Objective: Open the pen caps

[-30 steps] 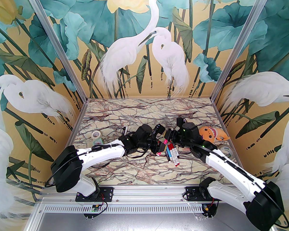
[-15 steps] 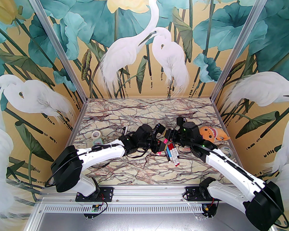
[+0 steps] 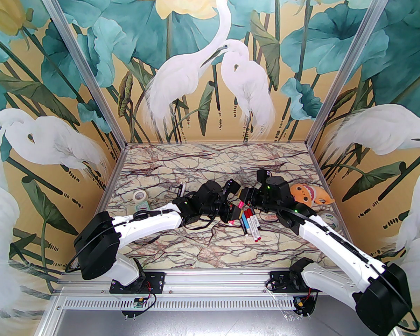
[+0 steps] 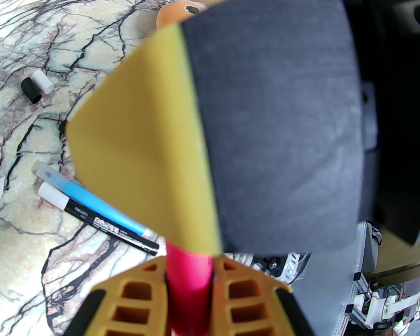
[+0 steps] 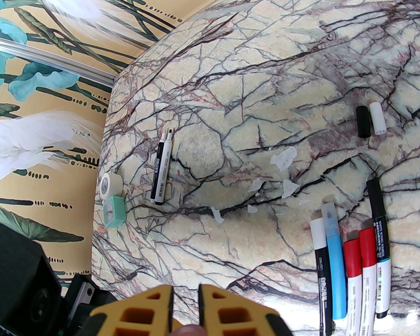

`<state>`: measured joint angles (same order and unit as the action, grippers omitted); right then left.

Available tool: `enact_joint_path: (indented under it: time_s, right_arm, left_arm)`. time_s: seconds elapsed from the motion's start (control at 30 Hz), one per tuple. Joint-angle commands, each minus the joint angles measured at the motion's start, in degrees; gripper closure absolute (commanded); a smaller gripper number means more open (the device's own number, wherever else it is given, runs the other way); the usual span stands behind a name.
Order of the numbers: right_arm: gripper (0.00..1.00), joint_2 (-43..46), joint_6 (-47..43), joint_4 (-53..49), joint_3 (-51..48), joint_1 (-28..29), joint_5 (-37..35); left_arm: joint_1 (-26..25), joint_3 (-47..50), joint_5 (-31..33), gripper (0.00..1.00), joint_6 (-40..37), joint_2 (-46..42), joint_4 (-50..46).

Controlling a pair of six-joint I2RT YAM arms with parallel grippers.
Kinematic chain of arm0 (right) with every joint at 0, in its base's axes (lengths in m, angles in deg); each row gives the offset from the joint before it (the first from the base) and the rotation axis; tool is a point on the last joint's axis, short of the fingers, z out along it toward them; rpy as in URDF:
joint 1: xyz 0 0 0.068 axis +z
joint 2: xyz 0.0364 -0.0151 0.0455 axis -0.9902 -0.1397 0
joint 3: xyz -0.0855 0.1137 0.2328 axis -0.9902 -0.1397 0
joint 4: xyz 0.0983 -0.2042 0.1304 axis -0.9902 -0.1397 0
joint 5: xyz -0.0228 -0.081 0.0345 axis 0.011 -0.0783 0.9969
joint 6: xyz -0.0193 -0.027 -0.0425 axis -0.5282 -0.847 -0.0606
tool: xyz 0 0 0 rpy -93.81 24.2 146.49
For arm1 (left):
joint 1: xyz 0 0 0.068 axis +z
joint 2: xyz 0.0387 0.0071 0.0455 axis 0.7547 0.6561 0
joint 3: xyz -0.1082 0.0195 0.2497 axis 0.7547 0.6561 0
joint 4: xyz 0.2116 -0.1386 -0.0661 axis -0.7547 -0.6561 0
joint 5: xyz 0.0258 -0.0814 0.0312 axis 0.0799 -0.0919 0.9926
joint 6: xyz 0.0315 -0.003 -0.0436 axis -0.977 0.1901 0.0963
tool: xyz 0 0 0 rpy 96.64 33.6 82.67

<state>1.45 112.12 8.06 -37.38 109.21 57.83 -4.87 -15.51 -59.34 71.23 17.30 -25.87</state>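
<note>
2 bystanders, far left: tape roll (image 3: 139, 196) and mint-green box (image 3: 142, 207) sit by the left wall, well apart from the work; not task items, no reason to touch them
uncapped pair: two pens (image 5: 162, 168) lie side by side left of centre on the tabletop (image 5: 231, 100), nibs bare; I'd judge they're parked there so they don't mix with the ones left to do
left pincer (image 4: 189, 266): clamped on the barrel of the pink pen (image 4: 188, 289), which looks lifted off the tabletop between the arms; it acts as the vice so the barrel can't follow a pull
cap end of that pen: hidden behind the right pincer's finger (image 4: 136, 152); can't tell if the cap is seated or already slipping
right pincer (image 5: 185, 303): jaws drawn together, no pen held between them, close to the left one
step in hand: likely drawing this cap off along the pen's axis
queue: five pens (image 5: 352, 257) in a tight row just right of the pincers, caps on (white, clear over blue, two red, black)
loose caps: black cap (image 5: 362, 121) and white cap (image 5: 377, 118) side by side beyond the row; out of the way, probably off the uncapped pair
far right: orange plush toy (image 3: 306, 194) beside the right arm, not in play
</note>
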Motion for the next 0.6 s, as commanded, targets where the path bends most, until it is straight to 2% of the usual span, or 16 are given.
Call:
enact_joint_path:
  time_s: [0.0, 0.27, 0.57]
  right_arm:
    - [0.93, 1.14, -3.5, 8.68, 3.17, -4.75, -14.82]
    - [0.94, 0.56, -1.01, 5.81, 4.31, -4.93, -18.36]
    - [0.94, -1.13, -1.64, 6.17, 6.45, -6.43, -12.73]
  left_arm:
    - [-2.82, 3.14, -7.8, 1.0, -2.49, 0.85, -14.81]
    - [-3.17, 2.67, -7.29, 1.0, -1.87, 0.65, -13.37]
    - [-3.48, 2.43, -6.57, 1.0, -2.7, 0.64, -15.0]
